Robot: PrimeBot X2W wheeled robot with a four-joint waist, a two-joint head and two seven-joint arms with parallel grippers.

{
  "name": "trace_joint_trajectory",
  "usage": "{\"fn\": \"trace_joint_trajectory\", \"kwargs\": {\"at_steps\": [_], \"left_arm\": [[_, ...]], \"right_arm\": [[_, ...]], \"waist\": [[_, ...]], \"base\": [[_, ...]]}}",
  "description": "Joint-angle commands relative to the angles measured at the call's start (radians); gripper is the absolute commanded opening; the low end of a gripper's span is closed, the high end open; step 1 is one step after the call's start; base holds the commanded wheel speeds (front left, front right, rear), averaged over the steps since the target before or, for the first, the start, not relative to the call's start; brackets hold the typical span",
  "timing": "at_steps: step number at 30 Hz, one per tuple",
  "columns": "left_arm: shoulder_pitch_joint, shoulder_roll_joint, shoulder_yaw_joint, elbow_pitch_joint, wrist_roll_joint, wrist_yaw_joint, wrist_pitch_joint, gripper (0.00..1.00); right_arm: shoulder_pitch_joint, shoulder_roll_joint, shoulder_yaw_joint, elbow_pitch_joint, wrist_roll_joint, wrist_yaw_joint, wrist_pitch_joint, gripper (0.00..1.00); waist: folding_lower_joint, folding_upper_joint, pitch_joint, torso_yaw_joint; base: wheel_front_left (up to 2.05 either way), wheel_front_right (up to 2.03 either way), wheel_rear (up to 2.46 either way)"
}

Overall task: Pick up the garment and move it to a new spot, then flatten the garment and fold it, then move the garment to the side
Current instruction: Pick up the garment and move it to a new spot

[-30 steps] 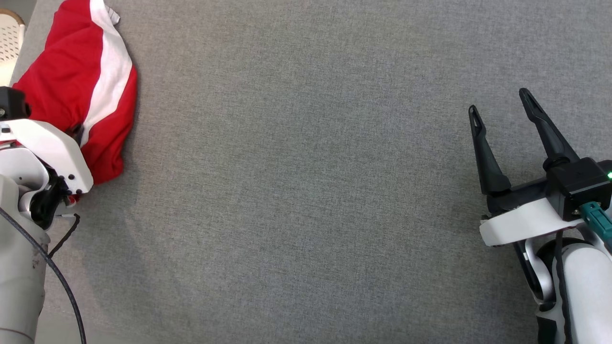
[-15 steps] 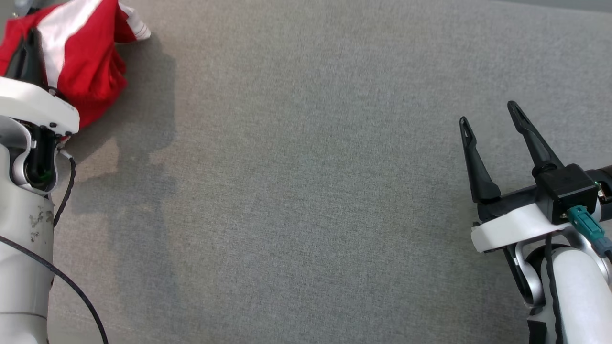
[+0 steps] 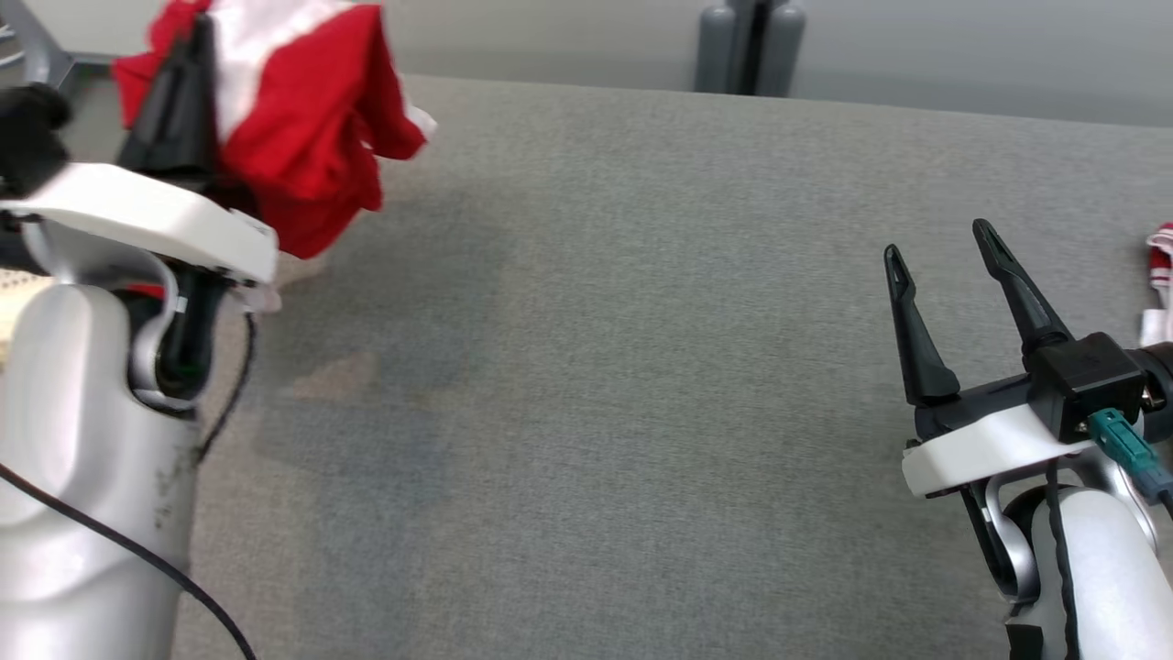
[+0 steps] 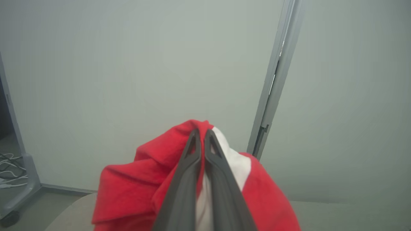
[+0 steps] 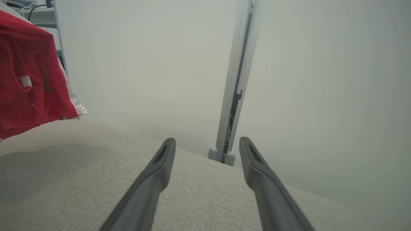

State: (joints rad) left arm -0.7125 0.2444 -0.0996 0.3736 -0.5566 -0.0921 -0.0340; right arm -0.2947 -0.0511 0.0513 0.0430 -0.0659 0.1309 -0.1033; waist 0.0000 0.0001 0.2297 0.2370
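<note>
Our left tool (image 4: 201, 133) is clamped shut on the red-and-white garment (image 3: 312, 174), which hangs at the upper left of the head view, above the grey surface (image 3: 641, 367). Our right tool (image 3: 937, 240), at lower right, has its fingers apart and holds nothing.

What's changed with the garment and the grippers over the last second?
The left gripper, shut on the red and white garment, has raised it clear of the grey table, where it lay bunched a second ago. The head camera tilted up too. The right gripper stayed open and empty above the table.
</note>
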Motion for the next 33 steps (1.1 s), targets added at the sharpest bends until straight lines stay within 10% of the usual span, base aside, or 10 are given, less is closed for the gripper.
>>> {"fn": "trace_joint_trajectory", "kwargs": {"at_steps": [1, 19, 33], "left_arm": [[0.027, -0.011, -0.017, -0.050, 0.002, 0.004, 0.016, 0.00], [0.077, -0.101, -0.336, -0.295, 0.171, -0.017, 0.010, 0.00], [0.062, 0.100, -0.653, 0.064, 0.398, -0.037, -0.123, 0.00]], "right_arm": [[0.012, -0.002, -0.003, 0.000, 0.007, 0.000, -0.008, 1.00], [-0.010, -0.001, -0.032, -0.005, 0.067, 0.000, -0.053, 1.00], [-0.009, -0.002, -0.027, 0.044, 0.089, 0.000, -0.086, 1.00]], "waist": [[0.0000, -0.0001, -0.021, -0.033], [0.0000, -0.0001, 0.019, -0.293], [0.0000, -0.0001, 0.047, -0.336]], "base": [[0.00, 0.00, 0.00], [0.00, 0.00, 0.00], [0.00, 0.00, 0.00]]}}
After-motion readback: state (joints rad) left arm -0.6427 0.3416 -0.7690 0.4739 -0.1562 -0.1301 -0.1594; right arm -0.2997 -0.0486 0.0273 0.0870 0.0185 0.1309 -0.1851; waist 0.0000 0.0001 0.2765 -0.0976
